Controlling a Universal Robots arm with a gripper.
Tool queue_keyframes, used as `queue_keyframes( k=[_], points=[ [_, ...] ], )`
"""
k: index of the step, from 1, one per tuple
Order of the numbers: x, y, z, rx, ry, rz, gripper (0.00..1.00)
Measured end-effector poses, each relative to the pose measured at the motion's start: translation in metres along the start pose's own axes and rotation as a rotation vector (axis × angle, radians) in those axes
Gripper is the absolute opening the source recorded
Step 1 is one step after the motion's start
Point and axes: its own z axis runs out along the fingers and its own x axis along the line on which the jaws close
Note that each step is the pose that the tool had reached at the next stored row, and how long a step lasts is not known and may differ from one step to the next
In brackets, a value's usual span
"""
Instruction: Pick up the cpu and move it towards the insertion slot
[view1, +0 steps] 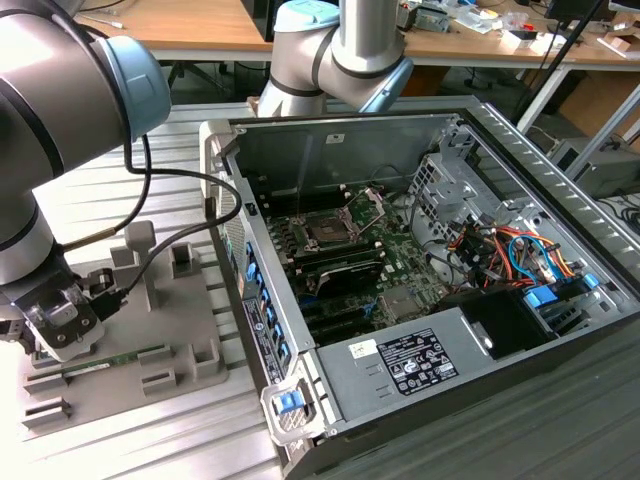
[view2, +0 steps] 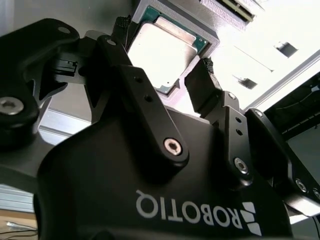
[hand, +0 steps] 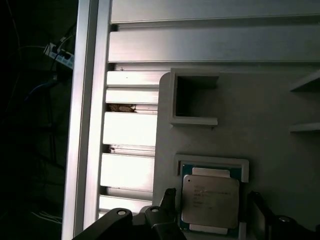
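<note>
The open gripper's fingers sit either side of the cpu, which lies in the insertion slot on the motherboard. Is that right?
Not the location. The first wrist view shows the cpu in a recess of the grey holder; the insertion slot is elsewhere, inside the computer case. The gripper is open, fingers flanking the cpu, as stated.

From high up, the exterior view looks down at a slant over the open, dark metal computer case (view1: 300, 135). The flat grey plastic parts tray (view1: 150, 330) lies at the exterior view's left, and the grey-and-blue robot arm (view1: 60, 90) bulks close to the lens. The second wrist view sits just behind the black gripper (view2: 165, 50), peering along its fingers (view2: 145, 100). The first wrist view faces squarely onto the tray (hand: 280, 110) from close by. Both wrist views share the silvery square cpu (view2: 160, 55) (hand: 210, 200) in its tray recess.
</note>
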Motion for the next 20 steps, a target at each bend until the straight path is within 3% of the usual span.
queue_keyframes(
  k=[7, 20],
  points=[
    [-0.0003, 0.0043, 0.0002, 0.0003, 0.0003, -0.004, 0.66],
    [-0.0003, 0.0043, 0.0016, 0.0004, 0.0005, -0.006, 0.66]
  ],
)
